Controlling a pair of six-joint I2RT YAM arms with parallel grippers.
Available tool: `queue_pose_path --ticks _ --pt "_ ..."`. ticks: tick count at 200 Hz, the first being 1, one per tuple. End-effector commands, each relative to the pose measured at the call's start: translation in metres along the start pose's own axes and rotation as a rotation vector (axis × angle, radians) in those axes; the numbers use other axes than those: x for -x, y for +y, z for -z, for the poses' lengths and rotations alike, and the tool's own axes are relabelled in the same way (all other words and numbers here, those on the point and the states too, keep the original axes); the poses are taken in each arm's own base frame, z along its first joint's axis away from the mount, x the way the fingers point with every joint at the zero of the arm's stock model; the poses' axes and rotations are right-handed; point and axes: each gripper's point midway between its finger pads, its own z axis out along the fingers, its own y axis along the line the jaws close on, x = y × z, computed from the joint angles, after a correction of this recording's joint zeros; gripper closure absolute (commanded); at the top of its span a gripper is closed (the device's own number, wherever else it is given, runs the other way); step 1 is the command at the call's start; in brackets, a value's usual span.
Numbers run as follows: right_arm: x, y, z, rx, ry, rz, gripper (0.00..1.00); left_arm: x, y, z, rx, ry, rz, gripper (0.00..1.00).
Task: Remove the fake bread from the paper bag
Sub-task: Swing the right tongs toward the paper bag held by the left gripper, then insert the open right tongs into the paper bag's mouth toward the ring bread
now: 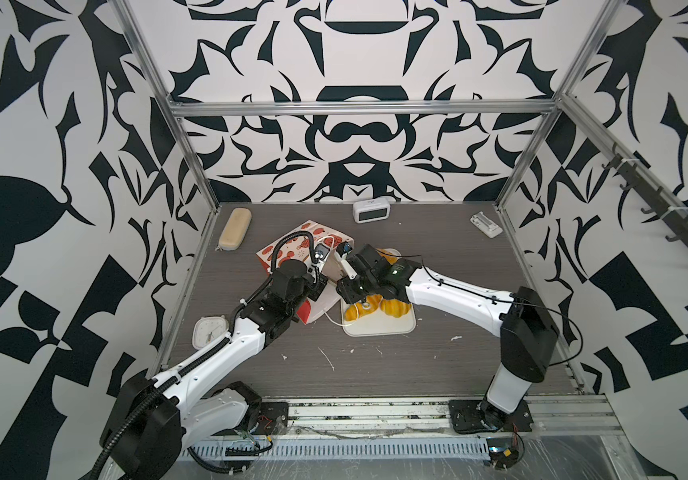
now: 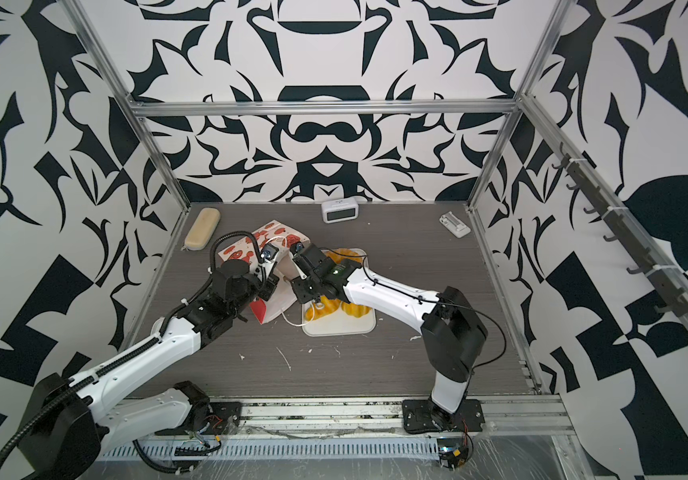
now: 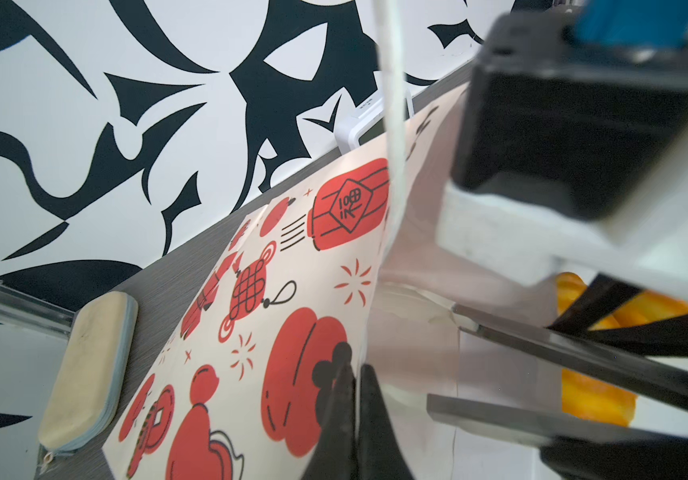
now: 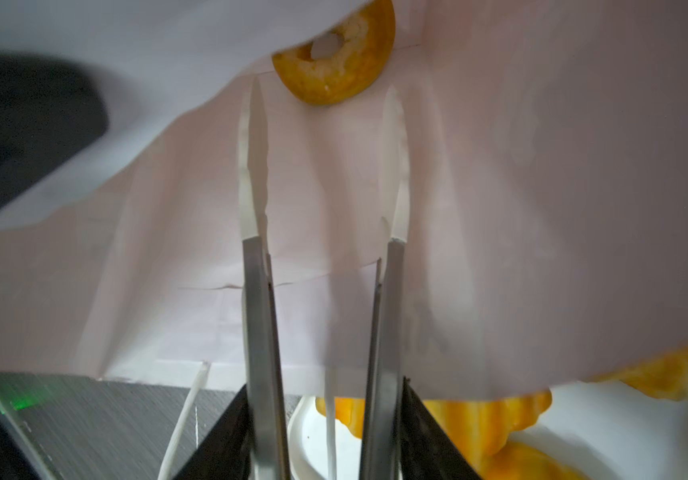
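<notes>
Right hand (image 4: 323,87) apart, inside paper bag (image 4: 542,208) | ring loaf (image 4: 346,70) just past it | left hand (image 3: 352,370) clamps bag

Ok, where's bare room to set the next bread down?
Bare tabletop between the tray and the front rail, also right of the tray. Crowded at centre: left claw pinching the paper bag, right claw inside it, fake bread on the tray.

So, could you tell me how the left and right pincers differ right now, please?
The left pincer is shut on the edge of the paper bag; the right pincer stands open and empty. The left holds the rim, while the right reaches inside toward the ring loaf. Both are at the bag.
</notes>
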Motion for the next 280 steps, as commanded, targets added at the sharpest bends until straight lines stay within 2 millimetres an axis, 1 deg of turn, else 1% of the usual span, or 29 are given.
queue_pose_path --ticks 1,26,52,100,120,133,156,192,217,230,256,280 --pt "0.033 0.004 0.013 0.009 -0.068 -0.040 0.46 0.008 0.008 0.006 0.046 -0.047 0.005 0.95" --pt "0.038 -0.005 0.002 -0.008 -0.061 -0.080 0.45 0.009 0.010 0.008 0.059 -0.057 0.005 0.95" --pt "0.043 -0.009 -0.011 -0.013 -0.053 -0.121 0.44 0.009 0.011 0.008 0.066 -0.067 0.010 0.95" --pt "0.056 -0.001 -0.034 0.026 -0.049 -0.164 0.44 0.008 0.009 0.002 0.061 -0.067 0.024 0.95" --pt "0.055 0.002 -0.039 0.043 -0.041 -0.177 0.44 0.009 0.014 -0.001 0.089 -0.060 0.051 0.95" --pt "0.051 0.001 -0.039 0.042 -0.036 -0.185 0.45 0.009 0.018 -0.004 0.116 -0.044 0.060 0.95" --pt "0.039 -0.003 -0.036 0.032 -0.023 -0.196 0.45 0.009 0.020 -0.008 0.127 -0.041 0.061 0.95" --pt "0.027 -0.004 -0.017 0.043 -0.009 -0.194 0.44 0.011 0.021 -0.010 0.137 -0.043 0.054 0.95" --pt "0.028 -0.002 0.000 0.052 -0.020 -0.187 0.44 0.012 0.024 -0.008 0.147 -0.043 0.041 0.95" --pt "0.032 -0.001 0.007 0.059 -0.033 -0.187 0.44 0.013 0.025 -0.006 0.150 -0.045 0.037 0.95" --pt "0.035 0.004 0.016 0.080 -0.032 -0.191 0.44 0.013 0.027 -0.006 0.159 -0.037 0.032 0.95" --pt "0.033 0.007 0.017 0.088 -0.028 -0.190 0.44 0.015 0.028 -0.006 0.162 -0.042 0.034 0.95"
